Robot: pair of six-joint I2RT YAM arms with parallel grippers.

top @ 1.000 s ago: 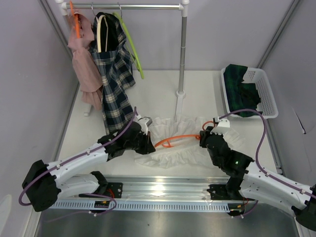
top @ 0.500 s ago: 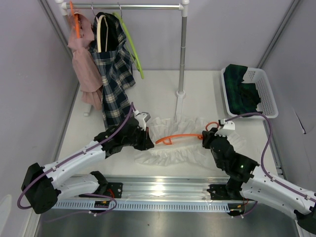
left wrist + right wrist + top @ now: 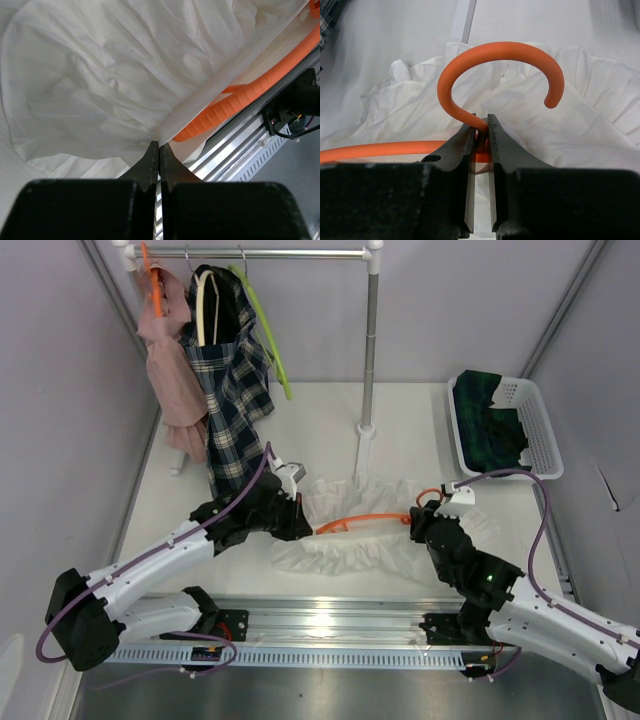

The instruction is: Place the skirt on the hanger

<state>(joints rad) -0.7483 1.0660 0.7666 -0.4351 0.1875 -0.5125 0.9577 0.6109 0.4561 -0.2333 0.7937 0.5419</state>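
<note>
Looking at it, the skirt (image 3: 345, 555) is spread on the table's (image 3: 310, 430) near middle with the hanger (image 3: 365, 521) lying left-to-right across it, between both arms. Right gripper (image 3: 481, 135) is clamped tight on the hanger neck just under the hook (image 3: 500, 50), and left gripper (image 3: 159, 150) is pinched closed on the skirt edge by the hanger's left end. Only the left wrist view shows the hanger slipping under that edge.

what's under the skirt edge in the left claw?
A stretch of the orange hanger shows under the skirt edge at the left claw; how far it runs beneath the fabric is covered.
</note>
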